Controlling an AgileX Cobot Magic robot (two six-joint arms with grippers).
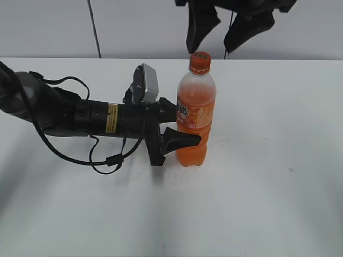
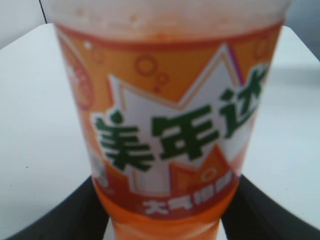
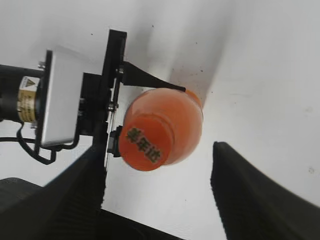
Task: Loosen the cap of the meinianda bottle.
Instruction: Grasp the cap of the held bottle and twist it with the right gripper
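The left end effector (image 1: 185, 128) is clamping the meinianda bottle (image 1: 196, 115); the right end effector (image 3: 157, 195) is hovering wide above the cap (image 3: 145, 142); descending off-centre risks tipping it.

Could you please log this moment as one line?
left gripper: shut on meinianda bottle | right gripper: open above cap | bottle upright

Meinianda bottle (image 1: 196, 115) on white table (image 1: 257, 203)
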